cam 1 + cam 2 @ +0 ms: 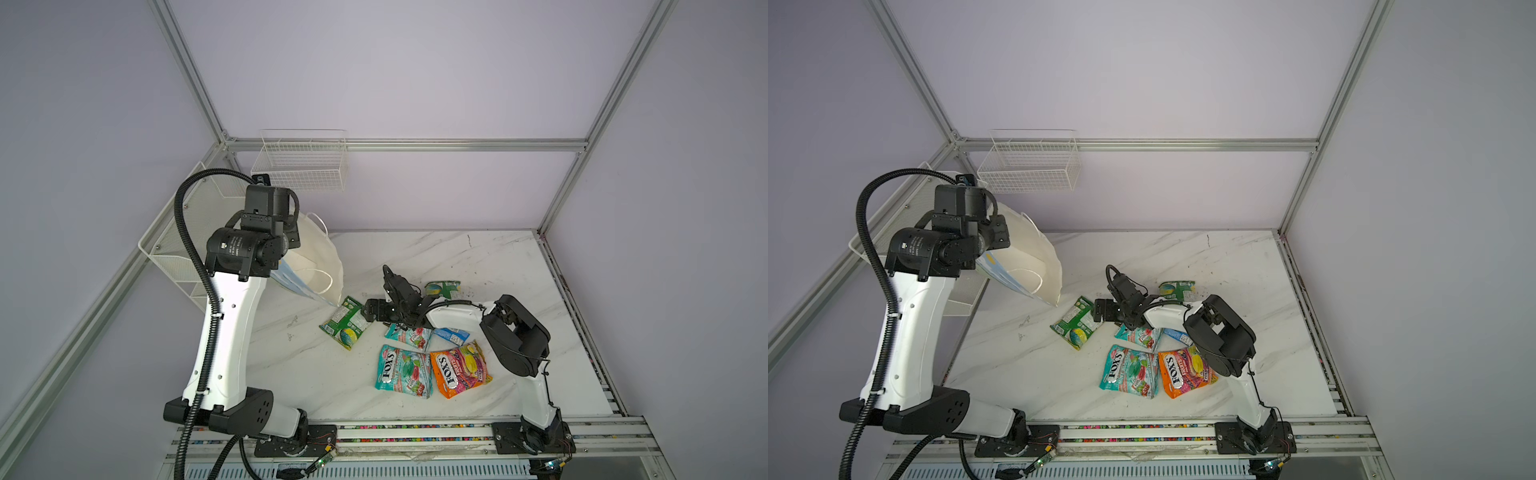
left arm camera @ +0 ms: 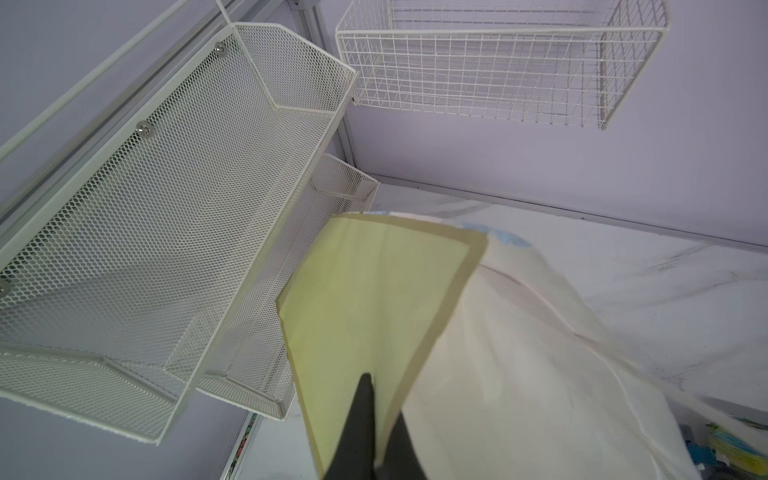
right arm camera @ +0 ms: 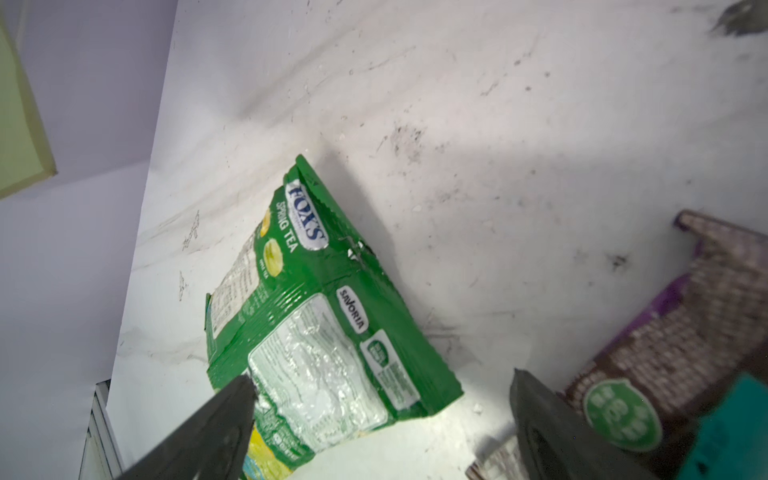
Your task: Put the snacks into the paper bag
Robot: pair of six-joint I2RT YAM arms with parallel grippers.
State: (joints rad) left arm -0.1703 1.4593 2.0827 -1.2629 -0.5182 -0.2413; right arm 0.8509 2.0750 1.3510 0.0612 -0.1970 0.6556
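Because the paper bag point(image 1: 322, 262) is by far the biggest and flimsiest thing here, it sets the terms. It hangs tilted in the air over the far left of the marble table point(image 1: 478, 257) with its mouth turned toward the snacks. Paper this thin will probably crease or tear if tugged, so a flat pinch on one wall is the sensible hold. The left gripper point(image 2: 380, 415) has just that: its jaws are closed tight on a single sheet of the bag, which the left wrist view shows sandwiched between the dark fingers. Next in size, the teal FOX'S bag point(image 1: 403, 372) and the orange FOX'S bag point(image 1: 459, 368) lie flat side by side toward the near edge. They look light, glossy and slippery, with loose sweets that would shift inside, so a crimped end seam should give better purchase than the puffy middle. The green packet point(image 1: 345, 322) lies below the bag's lower corner, one end raised off the table. The right gripper point(image 3: 382, 378) hovers low over it with its jaws spread wide and nothing between them. The packet's serrated seam looks the easiest edge to nip. A second green packet point(image 1: 442, 287) sits farther back, and a small teal bag point(image 1: 409, 336) and a blue packet point(image 1: 451, 334) lie partly under the right arm. The dark wrapper point(image 3: 681, 324), thin and flat, lies just beside one open finger and would need lifting by an edge.
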